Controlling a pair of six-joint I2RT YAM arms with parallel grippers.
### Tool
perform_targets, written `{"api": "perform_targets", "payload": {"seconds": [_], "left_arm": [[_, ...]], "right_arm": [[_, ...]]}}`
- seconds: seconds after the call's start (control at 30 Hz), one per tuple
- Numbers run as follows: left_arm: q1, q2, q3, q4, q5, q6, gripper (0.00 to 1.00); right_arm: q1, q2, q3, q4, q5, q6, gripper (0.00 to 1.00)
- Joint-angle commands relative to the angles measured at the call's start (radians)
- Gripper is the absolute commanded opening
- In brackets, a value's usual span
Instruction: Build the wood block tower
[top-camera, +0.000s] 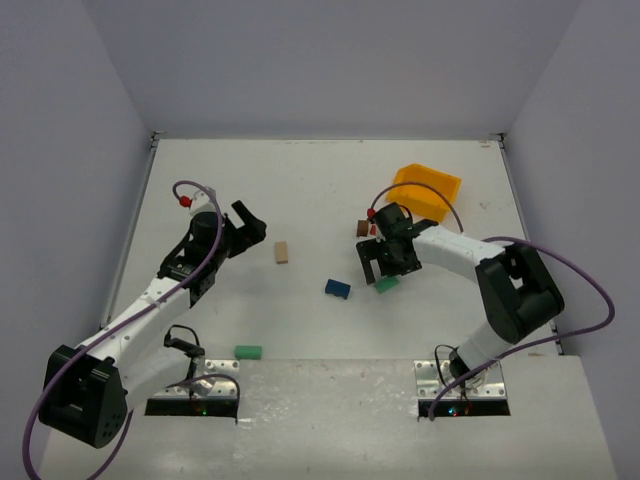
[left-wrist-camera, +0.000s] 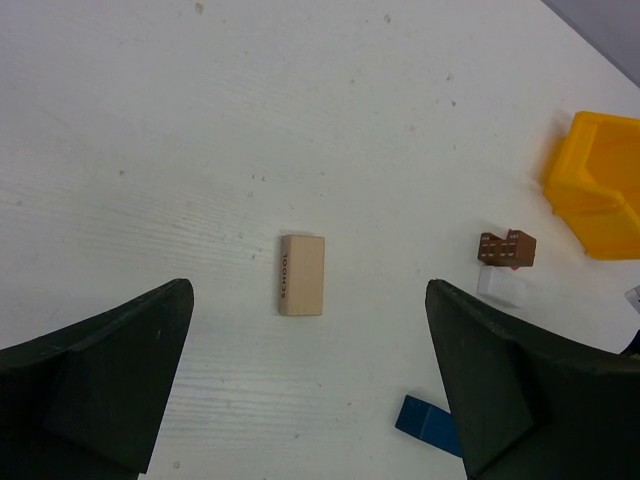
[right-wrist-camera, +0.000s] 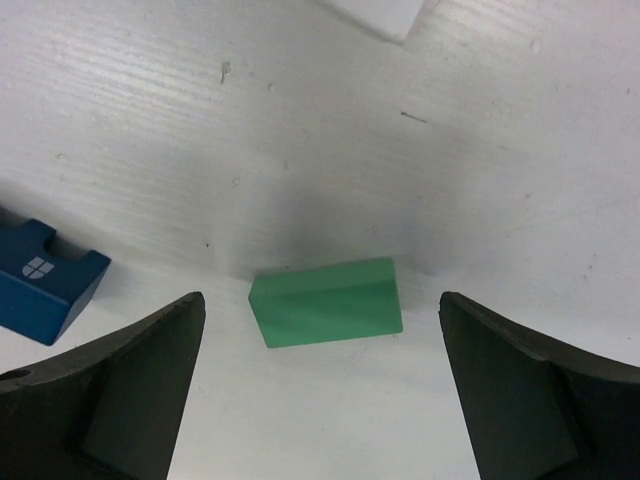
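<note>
The wooden blocks lie singly on the white table (top-camera: 320, 180); no stacked tower shows. A tan block (top-camera: 282, 252) (left-wrist-camera: 302, 275) lies just ahead of my open left gripper (top-camera: 250, 225) (left-wrist-camera: 308, 330), untouched. My right gripper (top-camera: 385, 262) (right-wrist-camera: 321, 345) hangs open over a green block (top-camera: 386, 284) (right-wrist-camera: 326, 301), which lies flat between the spread fingers and apart from both. A blue block (top-camera: 337, 289) (right-wrist-camera: 45, 290) (left-wrist-camera: 428, 424) rests to its left. A brown block (top-camera: 363, 229) (left-wrist-camera: 506, 248) touches a white block (left-wrist-camera: 500, 286). A second green block (top-camera: 248, 352) lies near the front.
A yellow plastic bin (top-camera: 428, 190) (left-wrist-camera: 597, 185) stands at the back right, just behind the right arm. Grey walls close in the table on the left, back and right. Cables loop off both arms.
</note>
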Motion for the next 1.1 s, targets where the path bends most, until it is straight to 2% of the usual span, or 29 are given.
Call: {"api": "perform_targets", "payload": {"seconds": [0.0, 0.23, 0.3, 0.47, 0.53, 0.63, 0.73, 0.87, 0.93, 1.03, 1.07], "left_arm": [[-0.001, -0.020, -0.004, 0.052, 0.019, 0.011, 1.00], [-0.001, -0.026, -0.007, 0.052, 0.023, 0.012, 1.00], [-0.001, -0.025, -0.008, 0.052, 0.020, 0.012, 1.00], [-0.001, -0.022, -0.007, 0.052, 0.026, 0.013, 1.00], [-0.001, -0.026, -0.008, 0.054, 0.025, 0.012, 1.00], [-0.001, -0.026, -0.011, 0.057, 0.032, 0.010, 1.00], [-0.001, -0.024, -0.005, 0.048, 0.031, 0.010, 1.00], [-0.001, -0.035, 0.001, 0.022, 0.005, 0.010, 1.00], [-0.001, -0.049, 0.001, 0.012, 0.000, 0.011, 1.00], [-0.001, -0.067, 0.005, -0.009, -0.006, 0.016, 1.00], [-0.001, -0.073, 0.006, -0.020, -0.016, 0.016, 1.00]], "right_arm": [[0.002, -0.036, -0.056, 0.093, -0.055, -0.028, 0.99], [0.001, 0.017, -0.055, 0.088, -0.045, -0.044, 0.93], [0.002, 0.021, -0.058, 0.089, -0.043, -0.043, 0.85], [0.003, -0.005, -0.062, 0.072, -0.017, -0.036, 0.54], [0.003, -0.027, -0.062, 0.067, -0.009, -0.050, 0.45], [0.003, -0.072, -0.029, 0.084, -0.018, -0.085, 0.38], [0.004, -0.100, 0.021, 0.131, -0.063, -0.168, 0.35], [0.006, -0.164, 0.132, 0.249, -0.347, -0.471, 0.35], [0.007, -0.194, 0.148, 0.280, -0.601, -0.747, 0.36], [0.029, -0.197, 0.187, 0.171, -0.851, -1.142, 0.36], [0.046, -0.190, 0.215, 0.058, -0.852, -1.246, 0.36]]}}
